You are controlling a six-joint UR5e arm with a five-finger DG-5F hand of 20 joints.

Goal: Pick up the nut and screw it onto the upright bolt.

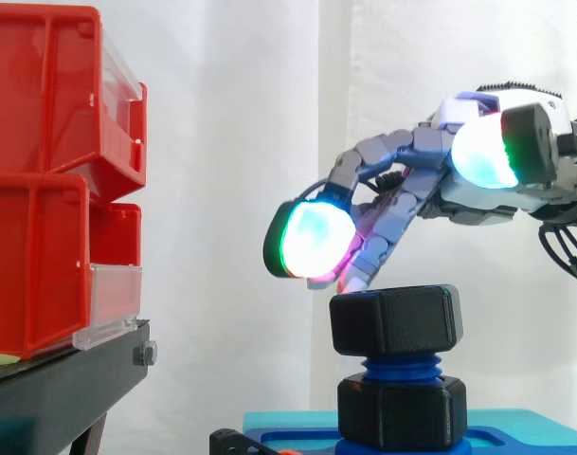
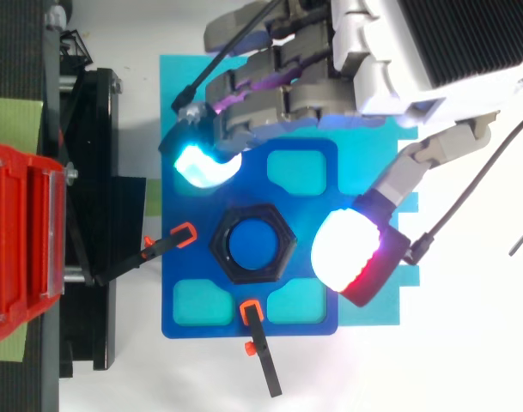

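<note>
A black hex nut [image 1: 395,319] sits on top of the blue upright bolt [image 1: 399,365], whose threads show between it and a second black hex piece [image 1: 402,409] lower down. From above, the nut [image 2: 282,249] rings the bolt's blue end [image 2: 252,244]. My hand [image 1: 477,190] reaches in from the right and hovers just above the nut, up and to its left. Its fingers [image 2: 270,94] are spread and relaxed with nothing between them. One glowing pad [image 2: 351,249] lies right of the nut and another [image 2: 201,163] above left of it.
The bolt stands on a blue plate [image 2: 192,283] over a lighter cyan base [image 2: 364,309]. Two black clamps with orange tips [image 2: 171,243] [image 2: 259,343] hold the plate. Red bins [image 1: 51,190] on a black stand [image 1: 61,389] rise at the left.
</note>
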